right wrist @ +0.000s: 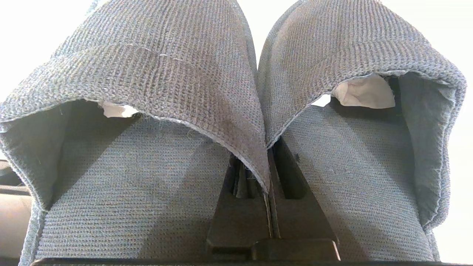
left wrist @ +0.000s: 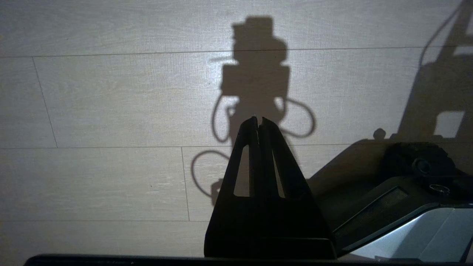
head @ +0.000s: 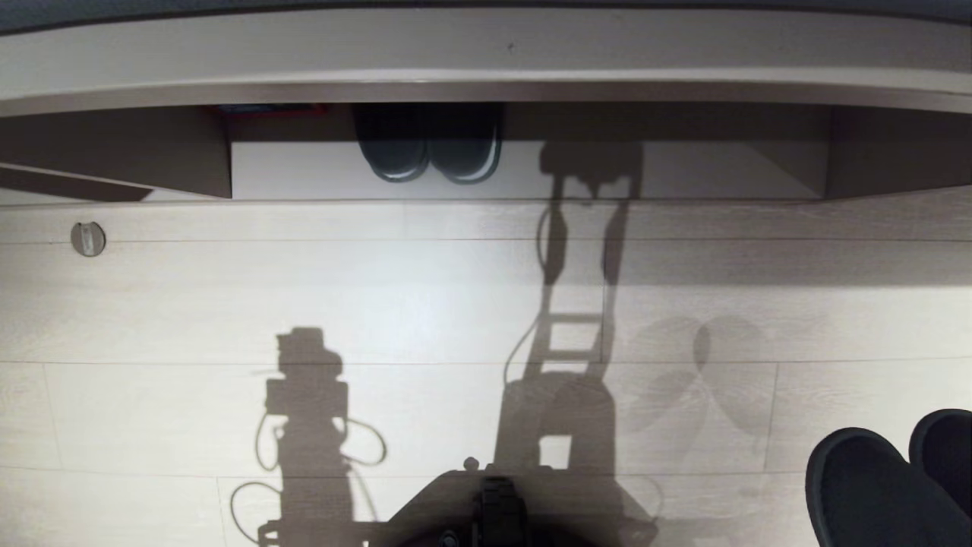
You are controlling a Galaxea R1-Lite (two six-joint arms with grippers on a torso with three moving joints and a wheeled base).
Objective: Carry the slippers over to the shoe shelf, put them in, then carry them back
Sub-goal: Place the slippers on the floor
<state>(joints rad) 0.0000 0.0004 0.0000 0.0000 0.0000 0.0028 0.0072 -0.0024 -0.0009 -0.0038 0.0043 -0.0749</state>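
Note:
The slippers (right wrist: 155, 85) fill the right wrist view, a dark grey fabric pair lying side by side with their openings toward the camera. My right gripper (right wrist: 268, 162) is shut on their two inner edges, pinched together between the fingers. In the head view the same slippers (head: 866, 486) show at the lower right corner, above the pale floor. My left gripper (left wrist: 258, 120) hangs shut and empty over the floor beside the robot's base. I cannot make out the narrower shoe shelf among the dark openings of the built-in unit (head: 486, 83) along the far side.
A wide low cubby (head: 683, 171) under the counter holds another dark pair with whitish sole edges (head: 429, 152). A small round fitting (head: 88, 238) sits on the floor at the left. Pale wood floor (head: 380, 304) lies between my base (head: 493, 509) and the unit.

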